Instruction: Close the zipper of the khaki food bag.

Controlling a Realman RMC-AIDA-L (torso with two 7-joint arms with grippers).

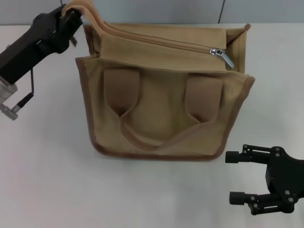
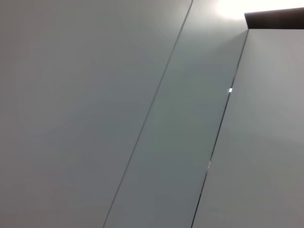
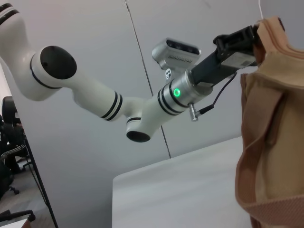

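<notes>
We see the boxy khaki canvas food bag w/ brown piping (image 1: 164, 111) standing upright mid-desk, a bit toward the far edge, on the white desk (image 1: 47, 180). Its near face shows two wide tan handle patches and a looped strap hanging down between them. The tan zipper track w/ small silver slider (image 1: 222, 55) runs along the bag's top; slider and pull tab sit at the end of the track nearest the desk's right side, and the track looks shut along the stretch we can see.

Left arm: reaches in from the far-left corner, black forearm angled up toward the bag's top-left corner. The black left gripper (image 1: 71, 21) is right at the left end of the zipper track, which is lifted up above the bag there. The right wrist view shows the same gripper (image 3: 244, 38) up against the zipper track at the bag's top edge, white arm segments bent behind it. It appears clamped on that track, tho the fingertips themselves are mostly hidden. Left wrist cam shows only a grey wall panel (image 2: 142, 118).

Right arm: low by the near-right corner of the desk, apart from the bag. The black right gripper (image 1: 237, 176) points toward the desk's left side, fingers spread apart, holding nothing.
</notes>
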